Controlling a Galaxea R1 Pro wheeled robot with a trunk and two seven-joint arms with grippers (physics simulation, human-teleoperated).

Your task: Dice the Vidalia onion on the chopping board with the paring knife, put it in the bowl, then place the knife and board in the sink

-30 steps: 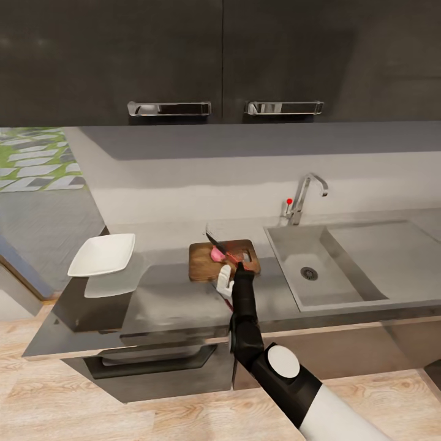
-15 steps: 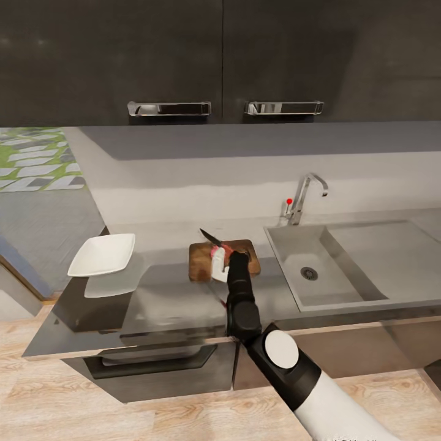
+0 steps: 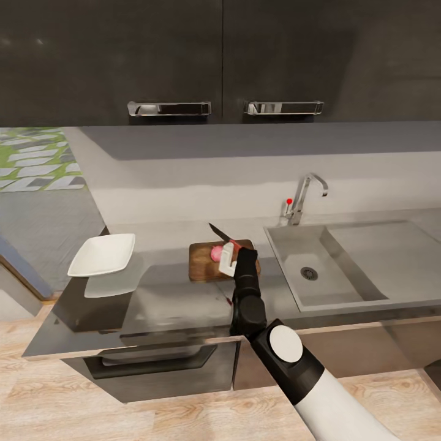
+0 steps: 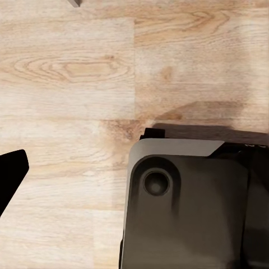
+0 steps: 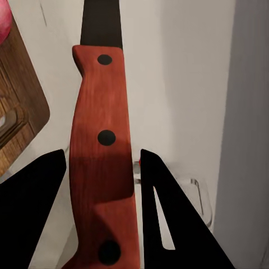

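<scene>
Glossy black upper cabinets (image 3: pixel 184 55) with two chrome bar handles (image 3: pixel 169 108) across the top. Pale grey wall (image 3: pixel 202 177) below them. Grey-brown lower cabinets (image 3: pixel 343 352) under the grey worktop. Pale wood plank floor (image 3: pixel 122 416), grain clear in the left wrist view. Green-and-white patterned patch (image 3: pixel 30 156) far left.

My left wrist camera looks down on pale wood floor (image 4: pixel 67 73). A dark grey rounded robot base part (image 4: pixel 185 207) with a circular recess sits there; a black fingertip (image 4: pixel 11 174) enters at the edge.
</scene>
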